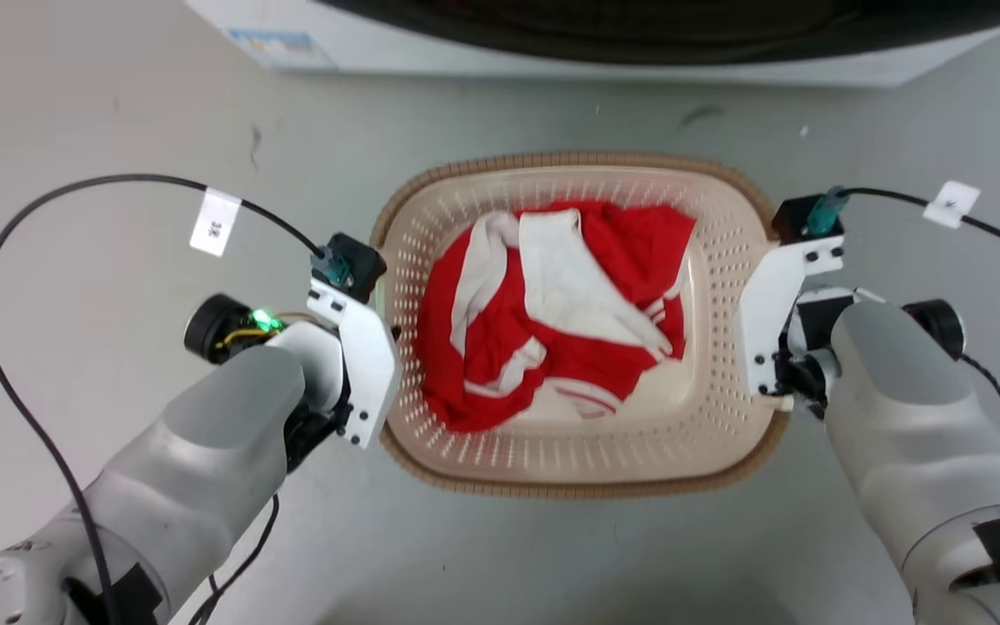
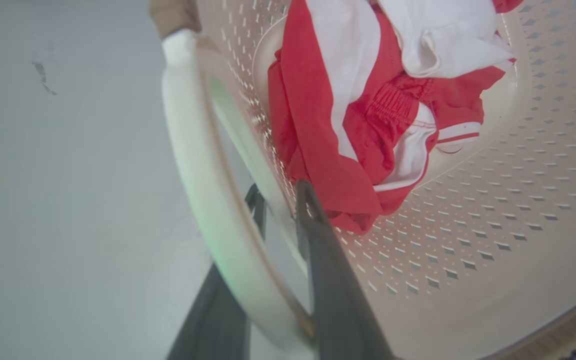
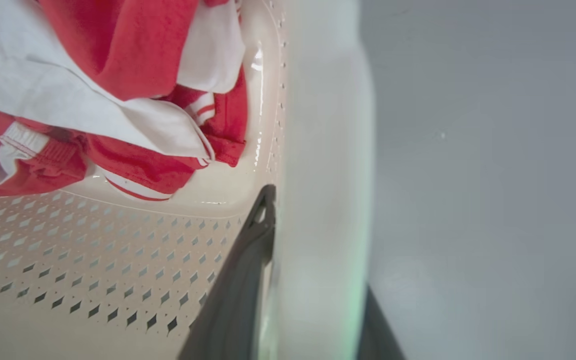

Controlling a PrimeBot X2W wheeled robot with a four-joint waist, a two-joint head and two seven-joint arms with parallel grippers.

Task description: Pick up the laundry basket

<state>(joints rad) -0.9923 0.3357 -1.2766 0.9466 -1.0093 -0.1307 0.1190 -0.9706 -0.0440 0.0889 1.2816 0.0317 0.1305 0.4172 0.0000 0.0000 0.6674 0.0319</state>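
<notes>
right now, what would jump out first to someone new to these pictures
The red and white clothes heaped in the cream laundry basket, at the centre of the head view. Next, the left gripper straddles one white side handle, and the right gripper straddles the other handle.

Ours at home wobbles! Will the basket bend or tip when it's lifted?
Probably stiff: the laundry basket is moulded plastic with a thick rim. Likely light, holding just a few clothes. Should stay level: left gripper and right gripper have jaws astride opposite handles.
</notes>
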